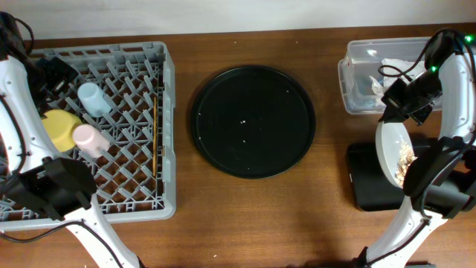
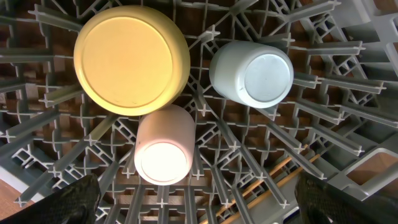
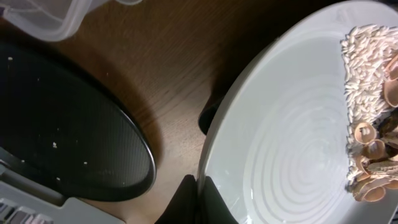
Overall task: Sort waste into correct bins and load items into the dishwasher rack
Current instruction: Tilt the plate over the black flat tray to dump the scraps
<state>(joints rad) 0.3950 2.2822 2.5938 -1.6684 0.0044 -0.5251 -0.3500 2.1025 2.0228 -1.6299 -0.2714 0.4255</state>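
The grey dishwasher rack [image 1: 141,195] stands at the left. It holds the upturned yellow bowl [image 1: 59,128], the light blue cup [image 1: 93,99], the pink cup [image 1: 89,138] and the chopsticks [image 1: 155,134]. My left gripper [image 1: 58,73] hovers over them, open and empty; its wrist view shows the bowl [image 2: 130,59], blue cup [image 2: 252,73] and pink cup [image 2: 163,146] between its fingers [image 2: 199,205]. My right gripper [image 3: 199,199] is shut on the rim of the white plate [image 3: 298,143], held tilted over the flat black tray [image 1: 368,186]. Food scraps [image 3: 367,124] lie on the plate's low side.
The clear tub [image 1: 357,74] at the back right holds crumpled white napkins [image 1: 390,68]. The large round black tray [image 1: 253,120] with a few crumbs lies mid-table, between rack and bins. The right arm's base stands by the flat tray.
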